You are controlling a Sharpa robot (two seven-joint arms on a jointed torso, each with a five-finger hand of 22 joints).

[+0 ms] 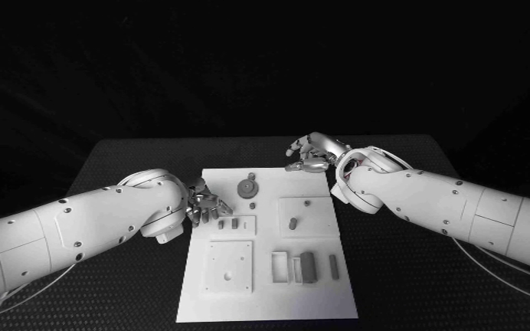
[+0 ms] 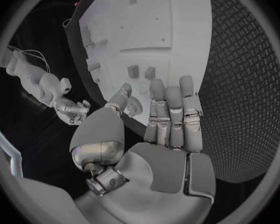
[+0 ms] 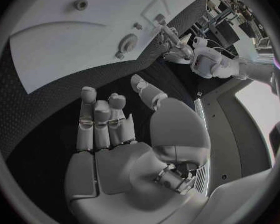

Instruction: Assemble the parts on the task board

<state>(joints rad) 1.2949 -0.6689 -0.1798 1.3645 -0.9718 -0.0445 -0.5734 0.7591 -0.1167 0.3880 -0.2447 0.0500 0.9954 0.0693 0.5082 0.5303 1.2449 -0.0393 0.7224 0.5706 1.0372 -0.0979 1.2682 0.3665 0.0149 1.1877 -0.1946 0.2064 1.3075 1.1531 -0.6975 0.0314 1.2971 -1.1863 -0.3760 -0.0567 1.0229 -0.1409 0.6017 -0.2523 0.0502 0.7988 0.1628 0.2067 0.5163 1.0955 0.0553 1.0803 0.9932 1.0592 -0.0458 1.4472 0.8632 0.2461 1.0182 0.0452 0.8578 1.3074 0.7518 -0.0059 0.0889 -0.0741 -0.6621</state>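
Several small parts [image 1: 307, 265] lie on the task board [image 1: 320, 308], which sits mid-bench [image 1: 132, 155]. They look light, hard and smooth, best pinched by the sides. At the board's left edge, the left hand [image 1: 204, 204] holds nothing, fingers [image 2: 168, 109] side by side. At its far right corner, the right hand [image 1: 312, 152] is empty, fingers [image 3: 99, 117] slightly curled. Slot depths are hard to see.

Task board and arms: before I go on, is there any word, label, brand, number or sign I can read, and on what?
None can be read.
Task board: plain white, only recesses and grey parts, no print.
Left hand and right hand: bare metal and white shells, no markings visible.
Table: black textured surface, no label.
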